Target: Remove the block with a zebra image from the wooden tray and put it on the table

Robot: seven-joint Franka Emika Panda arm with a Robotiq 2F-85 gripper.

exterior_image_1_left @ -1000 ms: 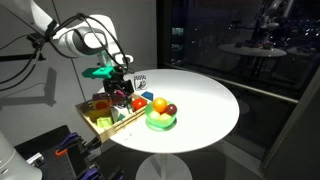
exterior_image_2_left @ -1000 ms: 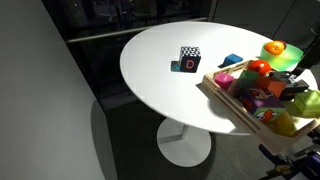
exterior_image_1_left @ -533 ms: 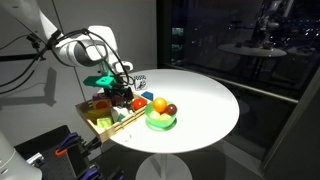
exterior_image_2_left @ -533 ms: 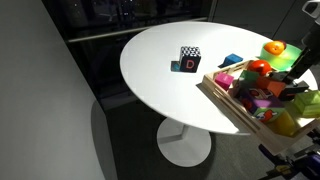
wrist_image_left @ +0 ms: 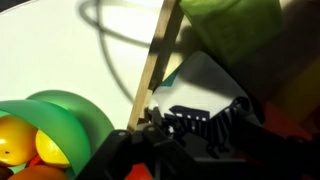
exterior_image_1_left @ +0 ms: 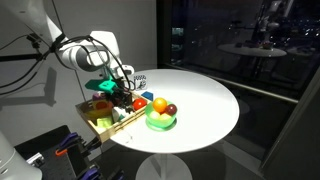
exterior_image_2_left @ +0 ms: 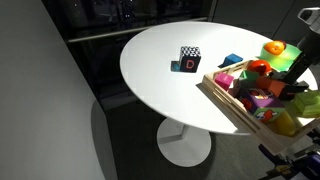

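White on its upper face with black jagged marks along one edge, the block with a zebra image [wrist_image_left: 203, 85] lies in the wooden tray [wrist_image_left: 152, 70] directly under the jaws, tight against the pale rim; its near edge is covered by the gripper [wrist_image_left: 190, 135], a dark blurred mass along the bottom of the wrist view, so it is hard to make out where the markings end and the fingers begin; the jaws are spread and closing, but whether they touch the block cannot be told; in both exterior views the gripper [exterior_image_1_left: 122, 93] [exterior_image_2_left: 297, 85] stands low among the toy pieces [exterior_image_2_left: 255, 90] in the tray and the block cannot be picked out beneath it; in an exterior view the arm [exterior_image_2_left: 306, 40] is cut off by the frame edge; across the rim from the jaws sits the green bowl [wrist_image_left: 75, 110], holding yellow and orange fruit, on the table [wrist_image_left: 60, 50]; a green piece [wrist_image_left: 235, 25] beyond the block is cropped at the top of the wrist view; well apart from the jaws, a black cube with a letter D [exterior_image_2_left: 189, 61] rests on bare white tabletop; compared with a second ago the gripper has sunk lower into the tray, while tray, bowl and lettered cube lie where they were.
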